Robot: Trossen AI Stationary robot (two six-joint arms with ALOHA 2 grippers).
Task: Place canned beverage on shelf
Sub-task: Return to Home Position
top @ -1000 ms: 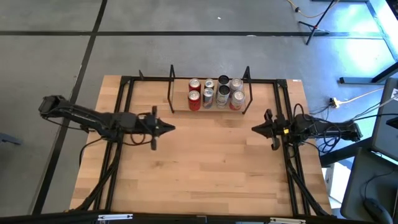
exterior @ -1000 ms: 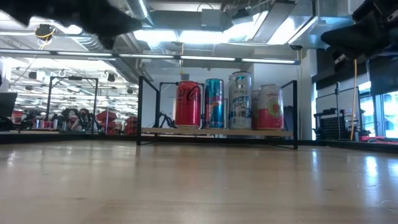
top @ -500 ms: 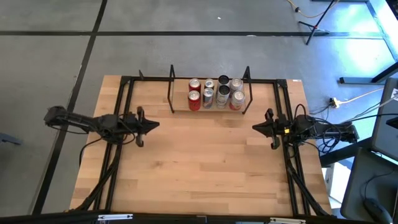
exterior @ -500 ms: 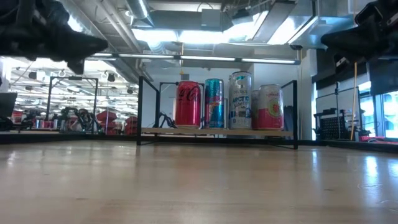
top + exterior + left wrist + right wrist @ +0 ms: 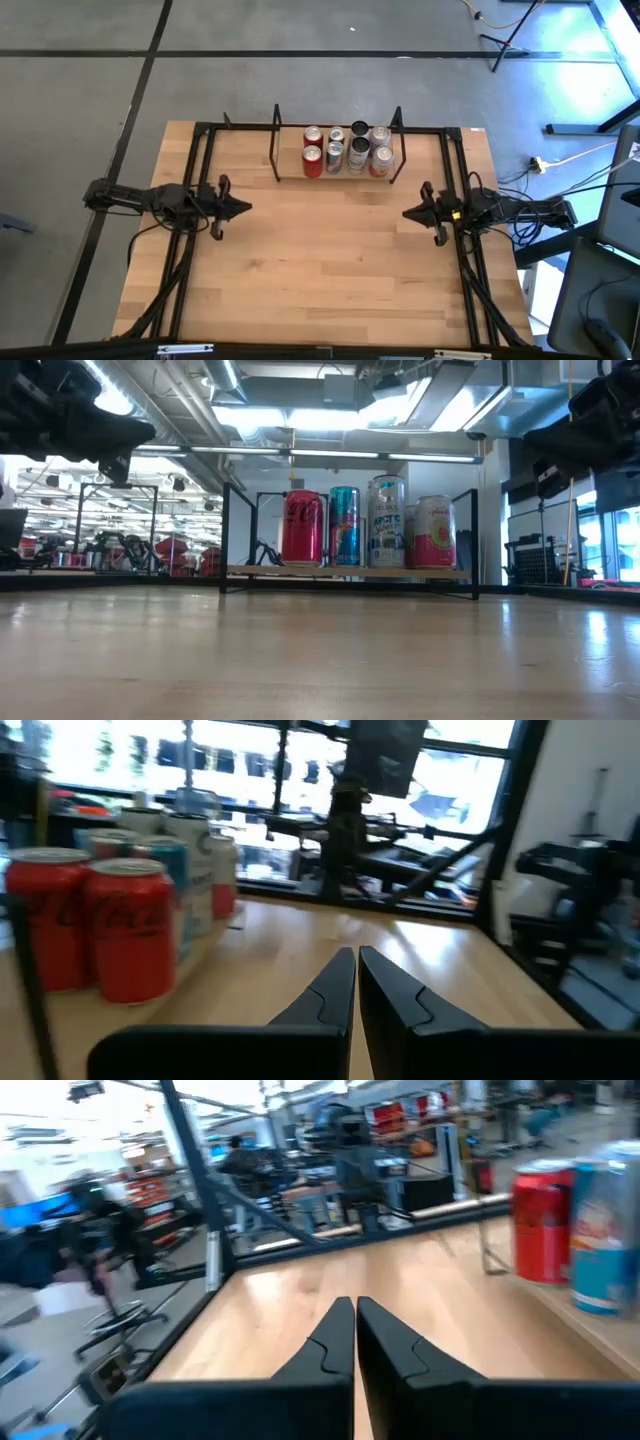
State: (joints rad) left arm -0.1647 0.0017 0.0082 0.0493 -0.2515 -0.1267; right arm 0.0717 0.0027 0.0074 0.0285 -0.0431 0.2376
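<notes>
Several cans stand upright in two rows on the shelf (image 5: 337, 179), a narrow light-wood plank with a black wire frame at each end, at the table's far middle. Two red cans (image 5: 312, 160) are at its left end, also seen in the low view (image 5: 302, 528) and the left wrist view (image 5: 128, 928). My left gripper (image 5: 246, 208) is shut and empty above the table's left side. My right gripper (image 5: 406, 213) is shut and empty above the right side. Both point toward the table's middle.
Black rails (image 5: 200, 180) run along the table's left, right and far edges. The wooden tabletop (image 5: 330, 270) spreads bare between the grippers and toward the near edge. The shelf's wire end frames (image 5: 238, 535) stand upright beside the cans.
My left gripper has drawn back toward the table's left edge, staying shut and empty. My right gripper has kept nearly still. The cans have not moved.
</notes>
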